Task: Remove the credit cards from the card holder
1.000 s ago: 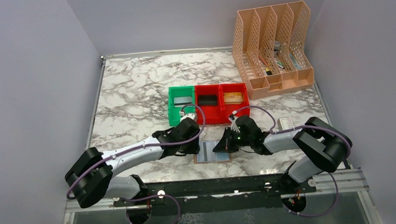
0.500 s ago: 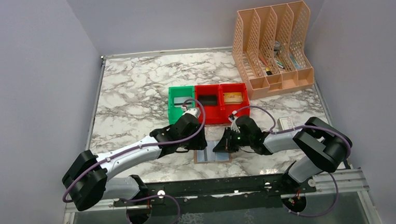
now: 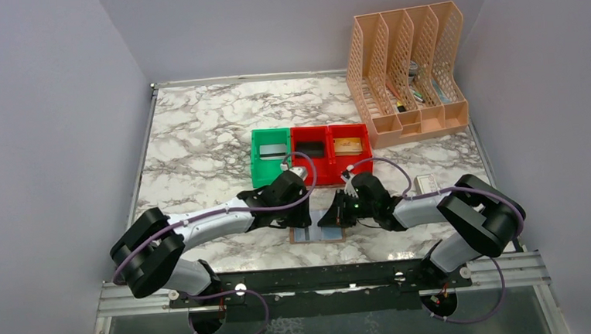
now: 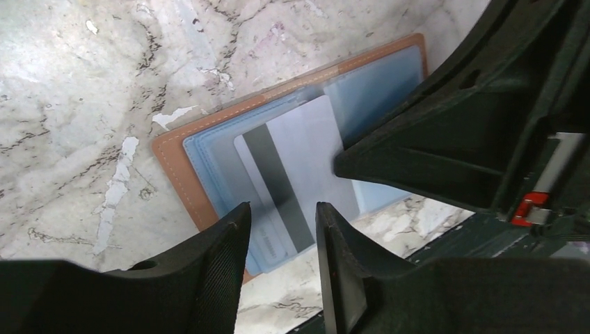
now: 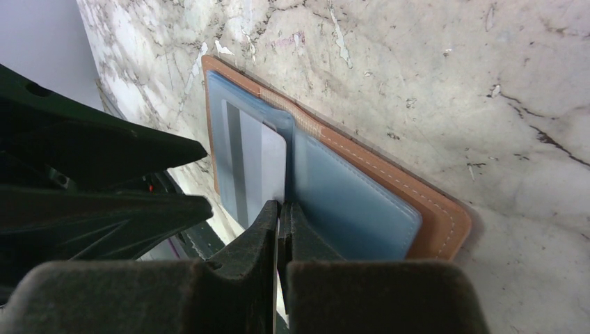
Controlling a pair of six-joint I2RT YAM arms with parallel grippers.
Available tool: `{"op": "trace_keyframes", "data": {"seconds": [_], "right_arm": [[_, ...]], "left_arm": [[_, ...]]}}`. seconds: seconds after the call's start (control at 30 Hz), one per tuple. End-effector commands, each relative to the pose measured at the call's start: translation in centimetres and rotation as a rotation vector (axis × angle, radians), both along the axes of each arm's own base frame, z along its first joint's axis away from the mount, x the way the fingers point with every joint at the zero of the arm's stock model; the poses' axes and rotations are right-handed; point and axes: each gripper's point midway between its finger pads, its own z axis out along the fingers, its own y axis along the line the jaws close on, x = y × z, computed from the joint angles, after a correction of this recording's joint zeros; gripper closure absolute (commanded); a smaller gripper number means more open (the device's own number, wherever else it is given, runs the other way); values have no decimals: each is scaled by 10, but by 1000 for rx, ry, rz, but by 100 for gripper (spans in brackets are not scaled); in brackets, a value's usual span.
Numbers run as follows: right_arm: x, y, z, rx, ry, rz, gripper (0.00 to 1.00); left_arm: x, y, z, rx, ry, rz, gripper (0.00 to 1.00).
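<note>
A small brown leather-like bifold card holder (image 3: 317, 228) lies open and flat on the marble-patterned table (image 3: 198, 142), its light blue lining facing up, close to the arm bases. A silver-grey plastic card with a dark stripe (image 4: 306, 160) lies on the left half of the card holder, one end tucked under a translucent pocket and the other end bare.

The left gripper (image 4: 280, 217) hovers over the left edge of the card holder. Its jaws stand apart, and the tucked end of the striped card shows in the gap between them. Whether they touch the card cannot be told. The right gripper (image 5: 280, 224) comes in over the right half of the card holder. Its jaws are pressed together with nothing visible between them, and the tip is down at the fold, just beside the striped card's long edge.

A small white box (image 3: 427, 183) sits to the right of the card holder, well apart. Beyond the card holder stand three bins in a row:
- A green plastic bin (image 3: 266, 175) holding a grey card (image 3: 273, 149).
- A red plastic bin (image 3: 312, 174) holding a black card (image 3: 311, 148).
- A second red bin (image 3: 350, 128) holding a gold card (image 3: 346, 144).

Farthest back and to the right of the card holder stands a peach lattice file organiser (image 3: 407, 71).
</note>
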Motion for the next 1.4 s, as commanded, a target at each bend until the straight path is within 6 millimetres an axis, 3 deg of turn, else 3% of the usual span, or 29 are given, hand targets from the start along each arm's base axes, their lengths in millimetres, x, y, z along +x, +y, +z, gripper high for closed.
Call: {"op": "trace_keyframes", "data": {"seconds": [0.0, 0.37, 0.7, 0.87, 0.97, 1.13, 1.37], "right_arm": [[-3, -12, -16, -85, 20, -13, 99], [-3, -10, -10, -62, 11, -11, 98], [-1, -6, -6, -45, 4, -5, 85], [-1, -8, -18, -85, 32, -9, 81], [0, -7, -18, -87, 23, 3, 84], [2, -9, -12, -95, -7, 7, 99], [7, -28, -9, -159, -41, -78, 99]], "left_arm": [[-3, 15, -19, 103, 10, 1, 61], [-5, 25, -29, 146, 24, 15, 71], [-8, 25, -33, 152, 39, 12, 75], [-9, 26, -38, 166, 49, 7, 76], [-9, 26, -39, 170, 49, 6, 77], [-10, 32, -42, 194, 46, 21, 77], [-11, 37, -46, 216, 50, 20, 78]]}}
